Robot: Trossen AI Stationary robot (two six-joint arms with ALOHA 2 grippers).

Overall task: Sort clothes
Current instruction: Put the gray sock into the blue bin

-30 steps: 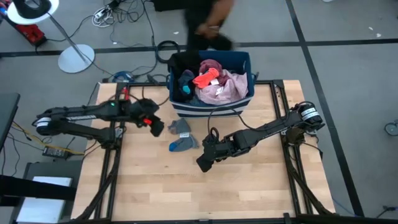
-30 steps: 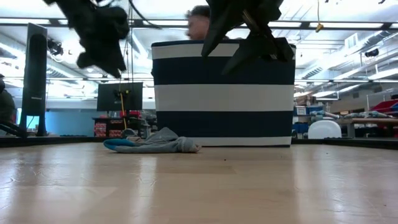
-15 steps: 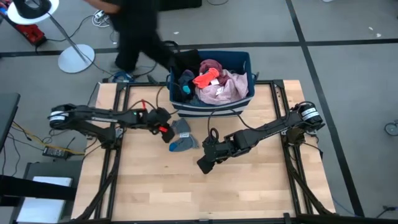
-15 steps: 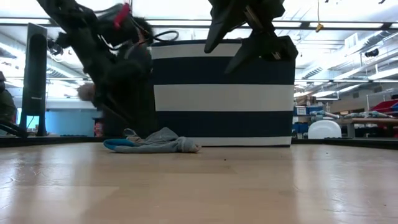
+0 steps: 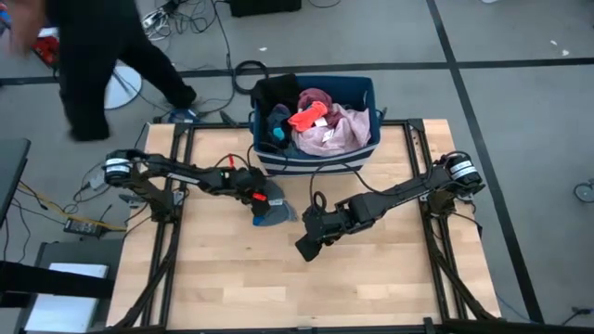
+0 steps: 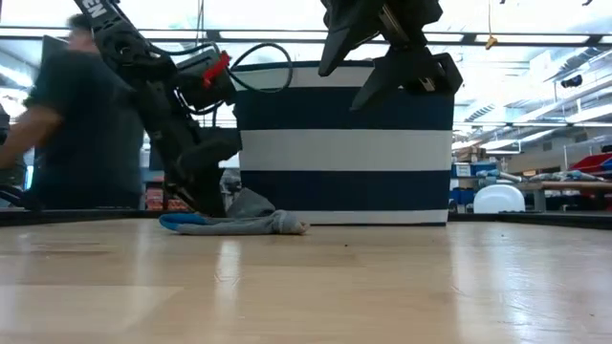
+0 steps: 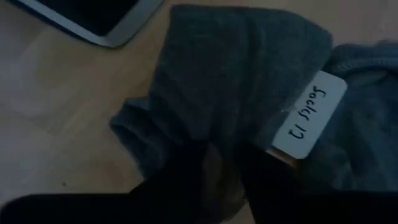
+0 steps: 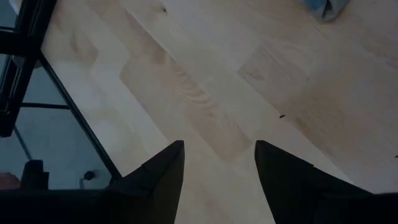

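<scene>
A small pile of socks, grey (image 5: 270,192) over blue (image 5: 275,216), lies flat on the table just in front of the bin; it also shows in the low view (image 6: 251,223). A white tag reading "Socks 12" (image 7: 309,115) sits on the grey sock (image 7: 242,74). My left gripper (image 5: 261,198) is open and down at the pile's left end (image 6: 208,196). My right gripper (image 5: 304,248) is open and empty above bare wood (image 8: 219,163), right of the socks. The other clothes, pink (image 5: 340,130), red-orange (image 5: 308,118), maroon and black, lie in the striped bin (image 5: 316,162). My left gripper has its fingertips (image 7: 186,180) down on the grey sock, with a ridge of its fabric (image 7: 224,168) showing between them. The fingers slant down from the table's left. The sock lies on the table; whether the fabric is pinched I cannot tell.
The dark blue, white-striped bin (image 6: 344,143) stands at the table's far edge right behind the socks. A person (image 5: 88,65) walks past the table's far left corner. Open wood (image 5: 232,278) spreads toward the near edge. Cables and a lamp stand lie on the floor beyond.
My left gripper has swung toward the table's right edge and come down onto the left end of the sock pile. The socks have stayed in place. The person has walked from behind the bin toward the left.
</scene>
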